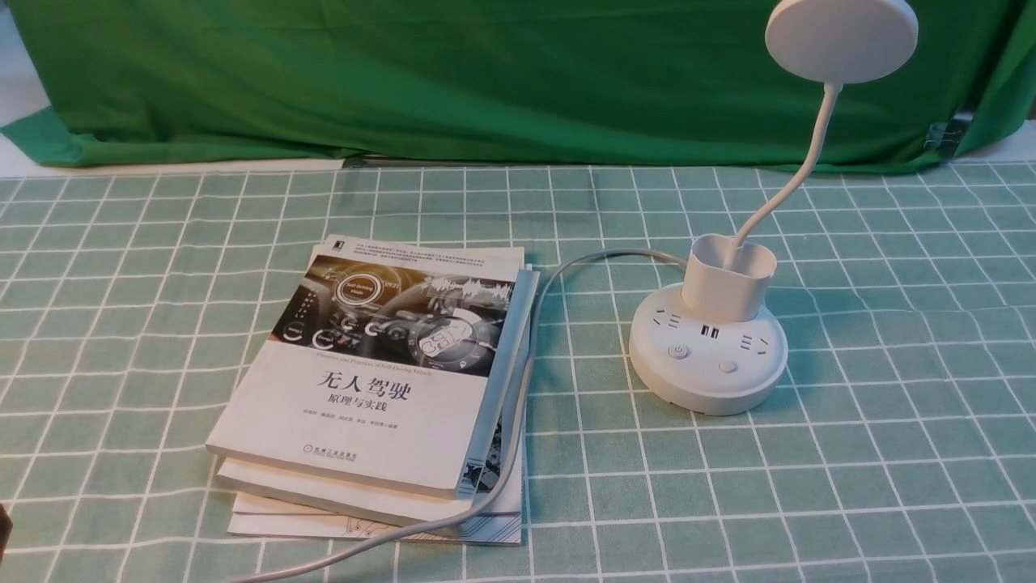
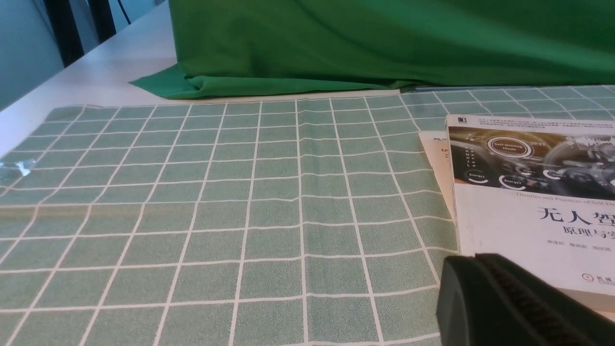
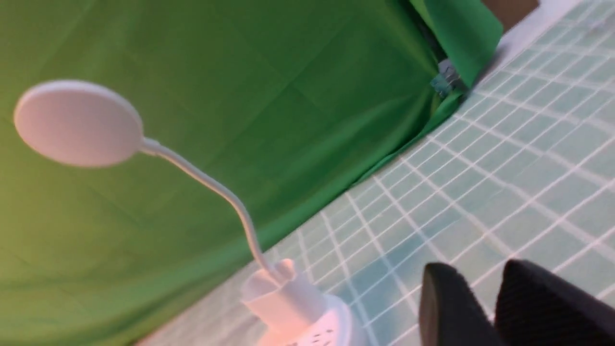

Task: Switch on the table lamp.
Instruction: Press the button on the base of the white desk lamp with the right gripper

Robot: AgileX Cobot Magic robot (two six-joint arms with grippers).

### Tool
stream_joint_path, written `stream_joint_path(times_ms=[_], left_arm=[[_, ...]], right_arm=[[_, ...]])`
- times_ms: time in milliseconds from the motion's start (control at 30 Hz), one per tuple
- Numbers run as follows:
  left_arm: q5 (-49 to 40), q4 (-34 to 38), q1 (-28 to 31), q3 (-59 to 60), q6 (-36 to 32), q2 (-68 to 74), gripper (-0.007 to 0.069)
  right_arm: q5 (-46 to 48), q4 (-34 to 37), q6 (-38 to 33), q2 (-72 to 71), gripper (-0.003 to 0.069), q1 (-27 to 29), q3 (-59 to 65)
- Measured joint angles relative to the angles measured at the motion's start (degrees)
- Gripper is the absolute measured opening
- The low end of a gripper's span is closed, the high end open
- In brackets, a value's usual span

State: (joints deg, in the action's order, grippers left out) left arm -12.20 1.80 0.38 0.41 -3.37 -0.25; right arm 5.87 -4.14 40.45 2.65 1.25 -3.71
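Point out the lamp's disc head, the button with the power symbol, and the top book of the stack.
Lamp's disc head [image 1: 842, 42]: front view, middle of the disc's face.
Power-symbol button [image 1: 678, 351]: front view, centre of its cap.
Top book [image 1: 380, 417]: front view, white lower part of the cover.
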Motion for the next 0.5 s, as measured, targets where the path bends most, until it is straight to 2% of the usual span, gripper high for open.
stream_joint_path(times_ms=[133, 200, 267, 300, 367, 500], left_arm=[[0.0, 0.0, 0.0, 0.0, 0.0, 0.0, 0.0021], [0.0, 0.0, 0.0, 0.0, 0.0, 0.0, 0.0021], [0.0, 0.0, 0.0, 0.0, 0.0, 0.0, 0.0021], [0.0, 0.0, 0.0, 0.0, 0.0, 0.0, 0.0021], [0.0, 0.0, 0.0, 0.0, 0.0, 0.0, 0.0021], [0.0, 0.0, 0.0, 0.0, 0.0, 0.0, 0.0021]], right_arm=[[5.5, 0.0, -12.9, 7.7, 0.0072, -0.9, -10.6], [10.0, -0.1, -19.3, 13.4, 0.0035, -2.1, -16.7], [17.2, -0.1, -27.4, 21.1, 0.0029, -4.0, -25.0], [17.8, -0.1, -28.1, 21.8, 0.0029, -4.1, -25.7], [25.2, -0.2, -34.4, 30.6, 0.0029, -6.3, -33.5], [33.2, 0.0, -37.6, 41.4, 0.0031, -9.2, -40.9]])
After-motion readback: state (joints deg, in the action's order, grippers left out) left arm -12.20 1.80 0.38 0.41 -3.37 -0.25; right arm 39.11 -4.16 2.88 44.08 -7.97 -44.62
